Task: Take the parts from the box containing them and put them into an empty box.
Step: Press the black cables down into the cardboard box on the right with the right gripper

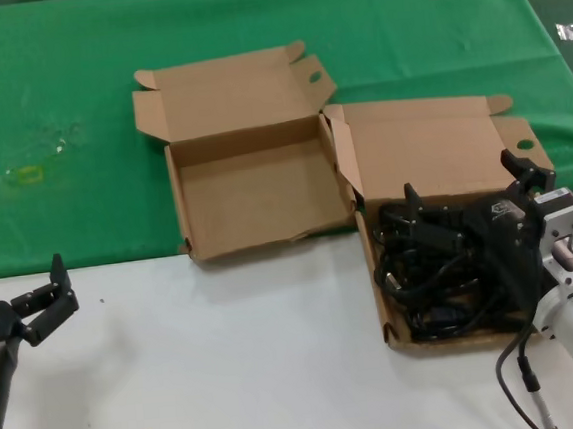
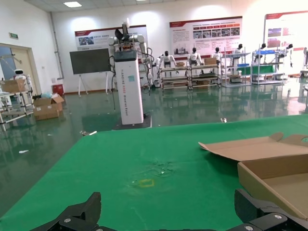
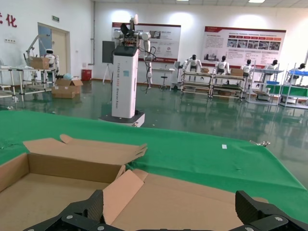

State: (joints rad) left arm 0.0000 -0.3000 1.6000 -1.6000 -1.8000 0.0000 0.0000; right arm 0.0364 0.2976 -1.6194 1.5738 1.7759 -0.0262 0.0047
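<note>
head view: the right gripper (image 1: 463, 202), fingers spread, sits over the tangle of black cords (image 1: 428, 282) in the right-hand box (image 1: 431, 142), the other box (image 1: 254, 192) lies just beside it, and the left gripper (image 1: 48, 296) hangs spread over the white table (image 1: 241, 379).

The right gripper (image 1: 463, 199) and its arm cover the near right part of the box containing the parts (image 1: 431, 142), hiding part of the tangle of power cords (image 1: 423, 283); how many cords lie there cannot be told. The head view's left edge cuts off the left gripper's (image 1: 48, 296) arm. In both wrist views only the fingertips (image 2: 82, 214) show, cut by the frame edge.
</note>
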